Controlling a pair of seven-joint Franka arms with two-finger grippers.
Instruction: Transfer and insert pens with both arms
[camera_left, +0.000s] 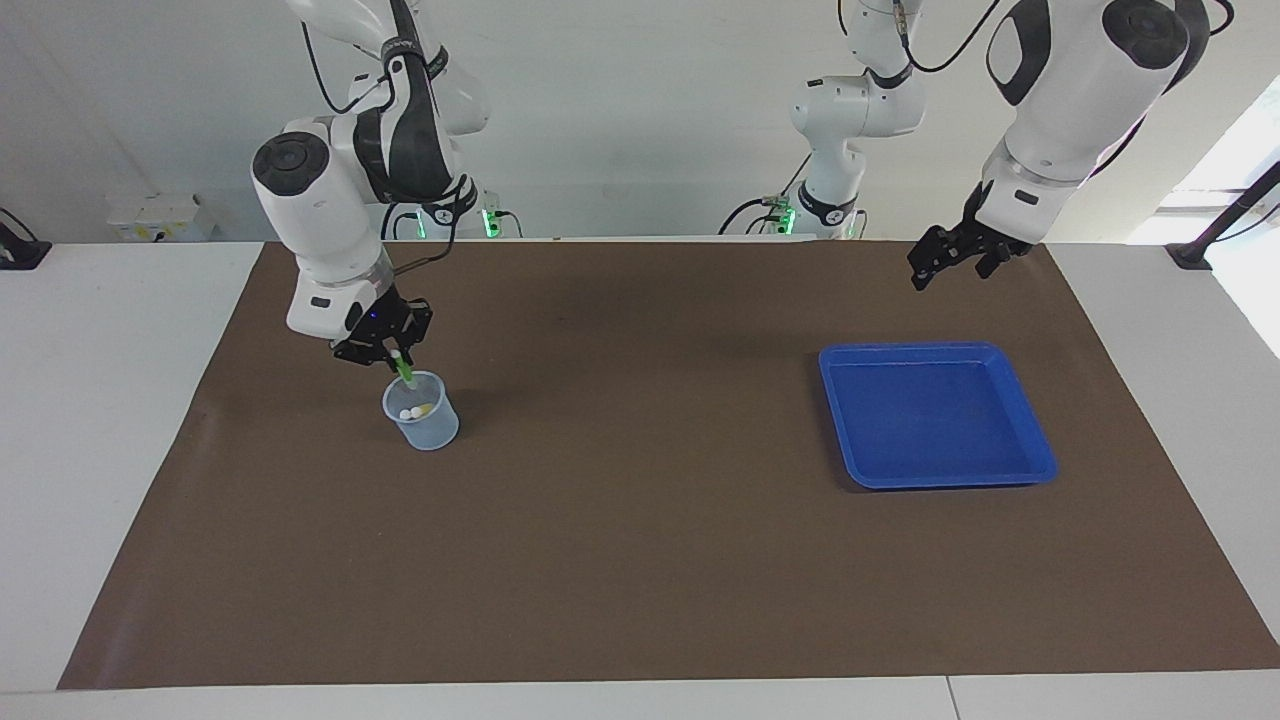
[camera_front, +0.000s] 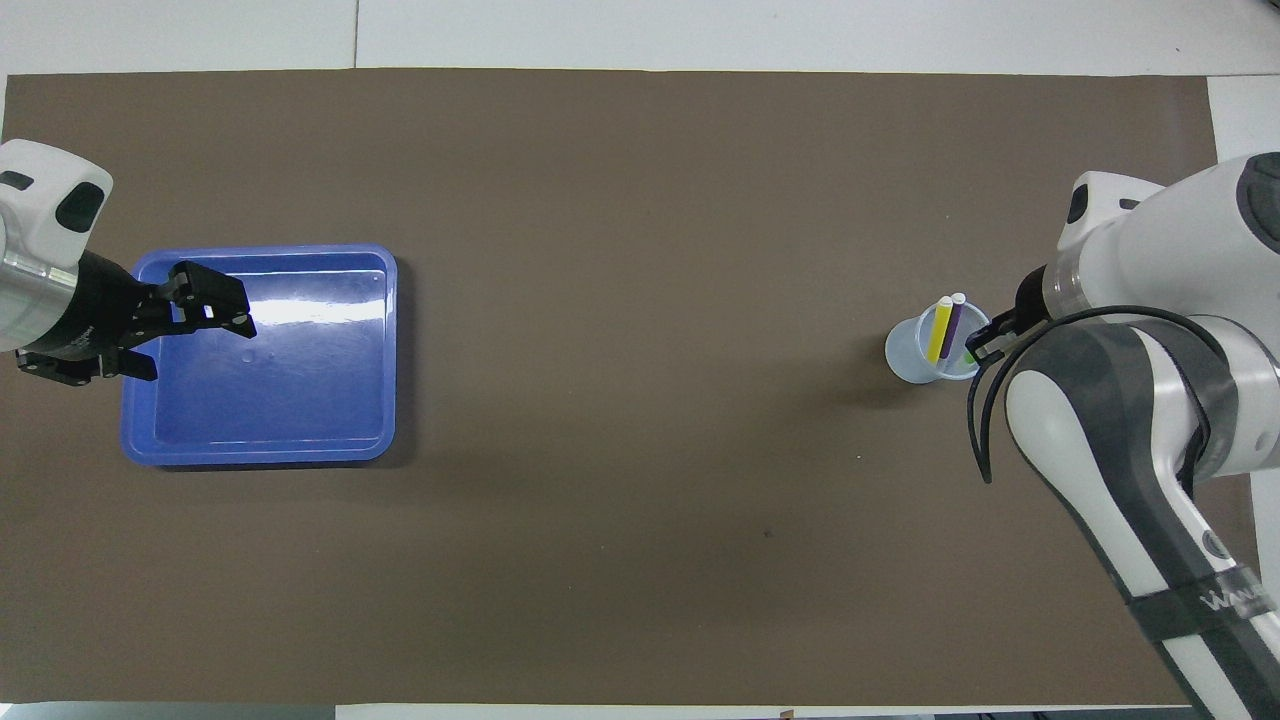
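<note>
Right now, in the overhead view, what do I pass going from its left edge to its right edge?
Left gripper over the blue tray → bare brown mat → clear cup holding the yellow pen and purple pen → right gripper at the cup, on the green pen.

We see two big glossy white arms with rounded shells, broken by black and dark grey sections at the joints. The right arm (camera_left: 340, 200) has a round black cap on its elbow end, and thin black cables loop along its side. The left arm (camera_left: 1070, 90) carries similar dark caps and a black cable near its top. Each ends in a small black two-finger gripper, the right gripper (camera_left: 385, 345) and the left gripper (camera_left: 955, 258). Green lights glow at both bases. A dark band on the right arm's forearm bears white lettering, perhaps a brand name.
</note>
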